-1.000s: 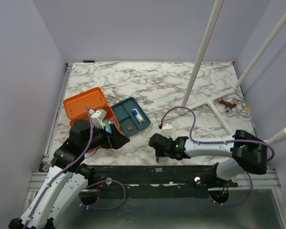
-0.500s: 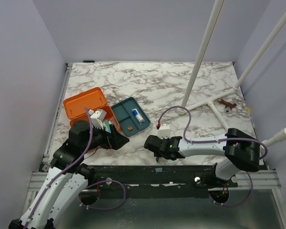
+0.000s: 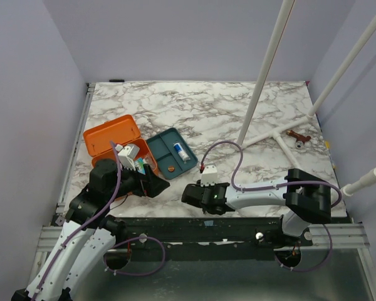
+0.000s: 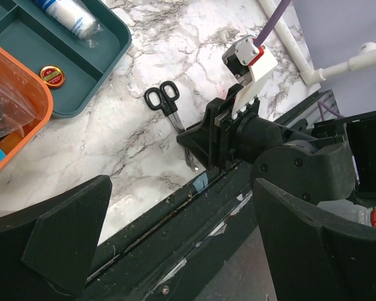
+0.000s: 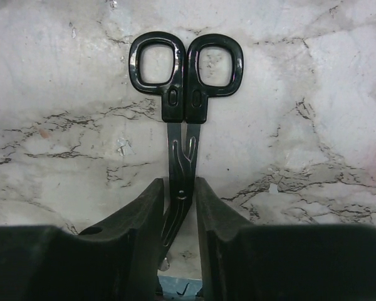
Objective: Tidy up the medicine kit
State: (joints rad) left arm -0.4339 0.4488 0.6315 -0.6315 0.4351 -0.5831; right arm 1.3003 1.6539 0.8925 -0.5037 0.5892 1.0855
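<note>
The medicine kit (image 3: 111, 135) is an orange box lying open at the left, its lid flat on the marble and its base edge (image 4: 22, 94) partly under my left arm. Black-handled scissors (image 5: 182, 81) lie flat near the table's front edge (image 4: 166, 103). My right gripper (image 5: 180, 185) is low over them, and its fingers (image 5: 144, 213) press on both sides of the blades at the pivot. The scissors still rest on the table. My left gripper (image 4: 175, 207) hangs wide open beside the kit (image 3: 156, 185) with nothing between its fingers.
A dark teal compartment tray (image 3: 172, 150) sits right of the kit. It holds a white roll with a blue end (image 4: 66, 12) and a small red tin (image 4: 52, 75). A white pipe frame (image 3: 263, 135) stands at the back right. The table's front rail (image 4: 175, 213) runs just below the scissors.
My right gripper has slid left along the front edge onto the scissors, and its fingers have narrowed around the blades. The left arm has stayed still.
</note>
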